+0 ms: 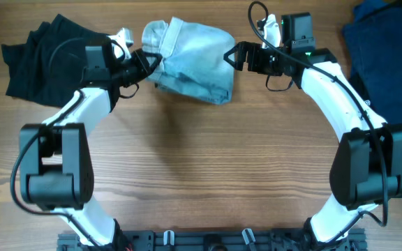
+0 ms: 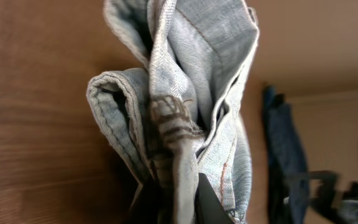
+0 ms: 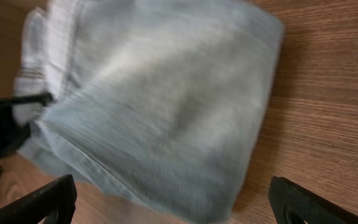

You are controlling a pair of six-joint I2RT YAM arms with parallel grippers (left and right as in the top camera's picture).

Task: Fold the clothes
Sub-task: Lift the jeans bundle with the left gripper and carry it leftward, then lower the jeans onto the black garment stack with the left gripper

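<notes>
Denim shorts (image 1: 194, 66), light-blue and washed, hang bunched above the brown wooden table (image 1: 208, 160), between the two grippers. The left gripper (image 1: 147, 61) is clamped on the left edge of the shorts. The left wrist view shows the pinched fold (image 2: 188, 93), with a belt loop (image 2: 169, 121) rising from the fingers (image 2: 211, 202). The right gripper (image 1: 230, 57) sits just beside the right edge of the shorts, jaws spread wide and holding nothing. The right wrist view shows both fingers (image 3: 48, 199) short of the blurred cloth. Only the overhead view shows the crumpled black garment (image 1: 44, 56) left of the shorts. A dark navy garment (image 1: 386, 42) lies well to their right.
</notes>
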